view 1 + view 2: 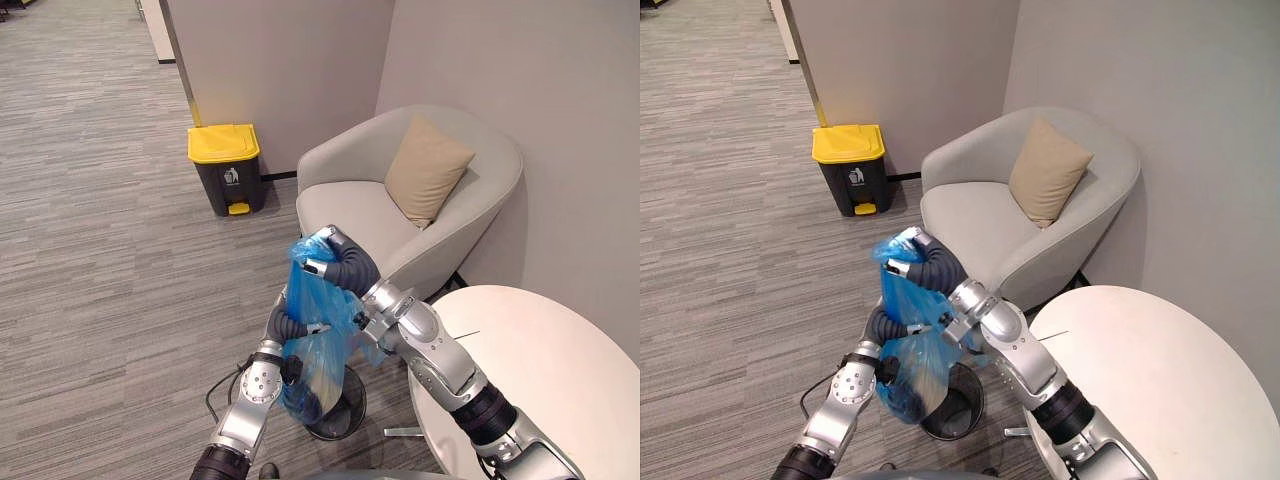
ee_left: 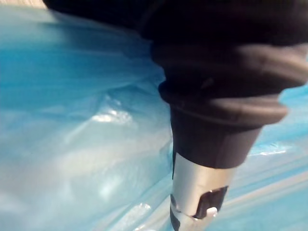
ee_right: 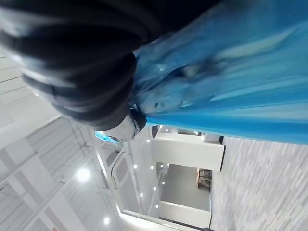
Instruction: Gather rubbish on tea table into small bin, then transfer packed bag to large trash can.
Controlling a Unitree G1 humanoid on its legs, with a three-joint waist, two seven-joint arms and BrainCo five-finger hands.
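1. An armchair (image 1: pixel 350 205) and a round table (image 1: pixel 545 370) crowd the hands; the yellow-lidded trash can (image 1: pixel 227 168) stands well apart.
2. The right hand (image 1: pixel 330 258) clenches the top of the blue bag (image 1: pixel 315 365), which hangs over the small bin (image 1: pixel 962 405).
3. The left hand (image 1: pixel 290 325) presses the bag's middle; whether it grips cannot be told.

Tan cushion (image 1: pixel 428 168) on grey armchair (image 1: pixel 350 215)

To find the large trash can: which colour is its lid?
Its lid is yellow; clearest in the left eye view.
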